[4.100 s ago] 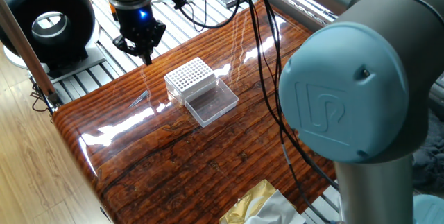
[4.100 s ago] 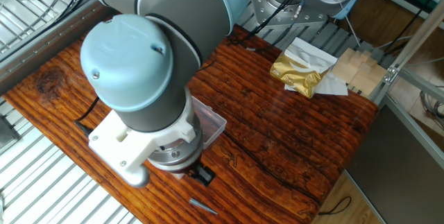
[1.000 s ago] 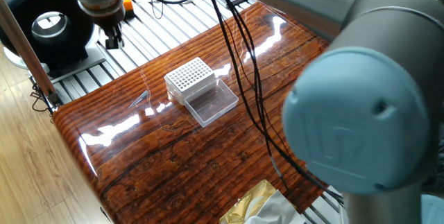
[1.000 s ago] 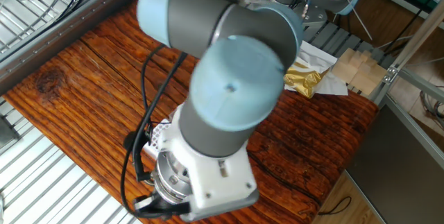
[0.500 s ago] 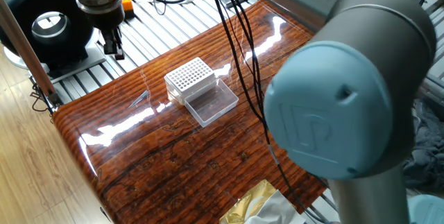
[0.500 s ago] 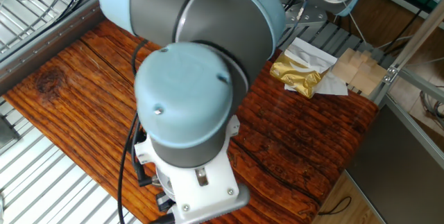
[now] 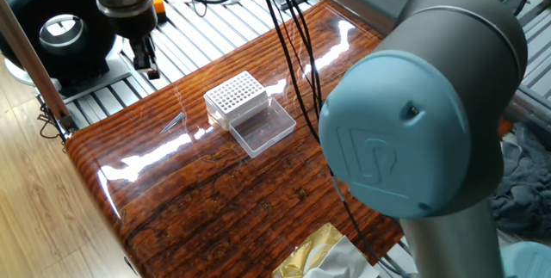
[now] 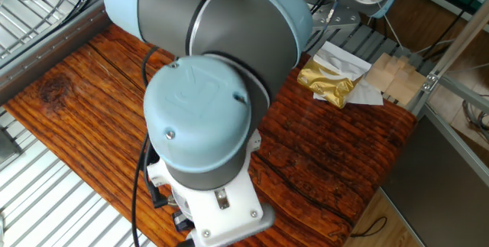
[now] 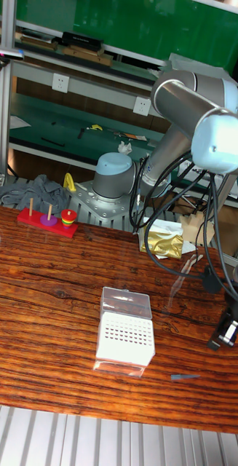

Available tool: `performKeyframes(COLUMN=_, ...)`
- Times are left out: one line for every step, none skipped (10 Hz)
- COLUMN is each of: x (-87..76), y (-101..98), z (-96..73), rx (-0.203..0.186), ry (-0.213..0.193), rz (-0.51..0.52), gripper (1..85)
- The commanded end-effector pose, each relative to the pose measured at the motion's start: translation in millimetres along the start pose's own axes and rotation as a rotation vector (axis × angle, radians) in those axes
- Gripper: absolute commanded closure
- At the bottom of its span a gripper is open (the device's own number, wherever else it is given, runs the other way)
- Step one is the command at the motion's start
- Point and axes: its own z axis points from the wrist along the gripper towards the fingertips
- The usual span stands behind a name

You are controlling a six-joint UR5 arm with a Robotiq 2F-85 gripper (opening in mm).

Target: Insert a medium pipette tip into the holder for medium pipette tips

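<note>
The holder for medium pipette tips [image 7: 234, 96] stands mid-table, a clear box with a white hole grid and its clear lid [image 7: 263, 128] folded open beside it. It also shows in the tall fixed view, as holder [image 9: 126, 336]. A small grey medium pipette tip [image 7: 175, 123] lies flat on the wood to its left, seen again as the tip [image 9: 184, 377] near the front edge. My gripper [image 7: 144, 57] hangs over the wood near the table's edge, away from both. Its fingers look narrow and dark, and their gap is unclear. In the other fixed view the arm hides the gripper, holder and tip.
A black round device [image 7: 60, 27] and a wooden post [image 7: 30, 54] stand close to the gripper. Cables [image 7: 301, 71] hang over the table. A gold foil bag [image 8: 328, 82] lies at the far corner, and a red stacking toy [image 9: 49, 218] at the back left.
The gripper moved only a short way, level, near the table edge; in the last half second it barely shifted. Holder and tip stayed put.
</note>
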Motion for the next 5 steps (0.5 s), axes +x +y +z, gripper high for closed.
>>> performKeyframes(x=-7.9, y=2.8, z=13.7, rx=0.005, ry=-0.028, rz=-0.020, gripper=84.7)
performKeyframes(x=-8.2, y=3.8, z=15.4, rx=0.006, ry=-0.029, rz=-0.028, gripper=84.7)
performKeyframes(x=-8.9, y=4.8, z=17.6, rx=0.007, ry=-0.031, rz=-0.031, gripper=84.7)
performKeyframes(x=-9.1, y=2.7, z=19.8, rx=0.018, ry=-0.031, rz=-0.040, gripper=84.7)
performKeyframes(x=-14.6, y=-0.5, z=21.6, rx=0.036, ry=-0.051, rz=-0.043, gripper=84.7)
